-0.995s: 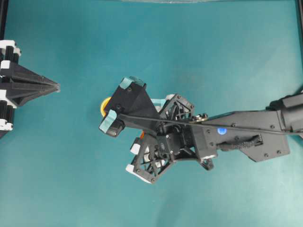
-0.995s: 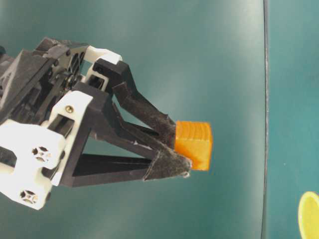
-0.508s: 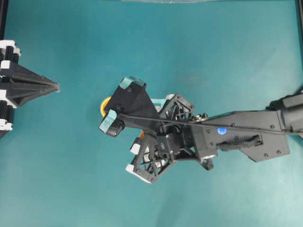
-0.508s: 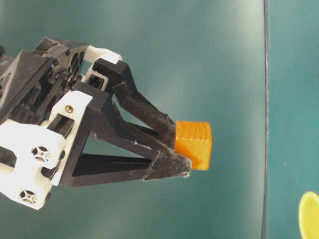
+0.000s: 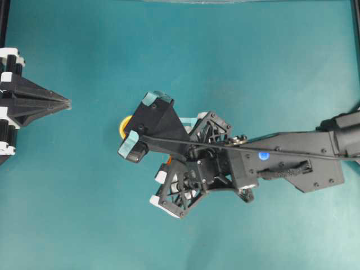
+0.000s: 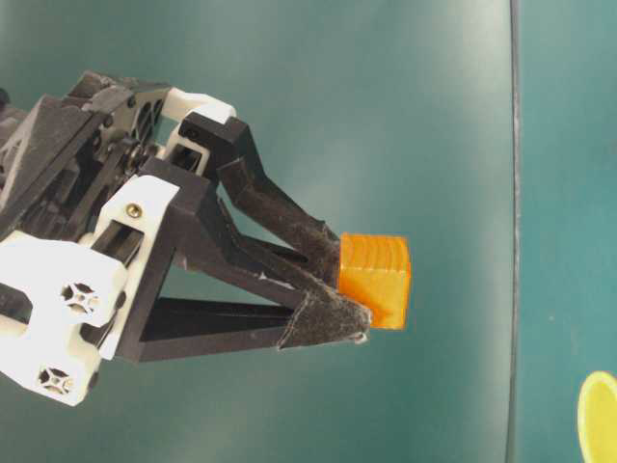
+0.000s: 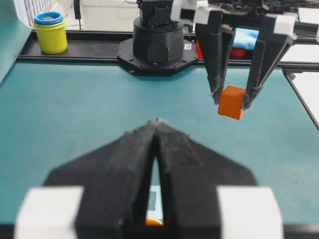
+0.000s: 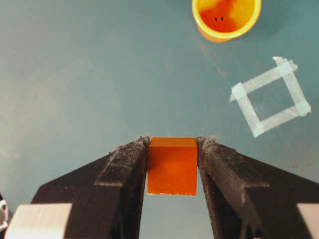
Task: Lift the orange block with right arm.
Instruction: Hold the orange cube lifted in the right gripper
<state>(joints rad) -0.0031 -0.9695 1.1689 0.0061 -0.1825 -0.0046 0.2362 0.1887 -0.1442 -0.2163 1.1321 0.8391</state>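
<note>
The orange block point(image 6: 378, 278) hangs in the air above the teal table, pinched between the two black fingers of my right gripper point(image 6: 337, 285). In the right wrist view the block point(image 8: 172, 167) fills the gap between the pads, with the table well below it. From the left wrist view the right gripper point(image 7: 232, 99) points straight down with the block point(image 7: 232, 103) at its tips. In the overhead view the right arm point(image 5: 292, 154) hides nearly all of the block. My left gripper point(image 5: 66, 103) rests at the left edge, shut and empty.
A round yellow-orange cup point(image 8: 227, 17) stands on the table ahead of the block, and its rim peeks out at the wrist's left point(image 5: 125, 125). A pale tape square point(image 8: 271, 97) marks the table. A yellow and blue cup stack point(image 7: 50, 32) sits beyond the far edge.
</note>
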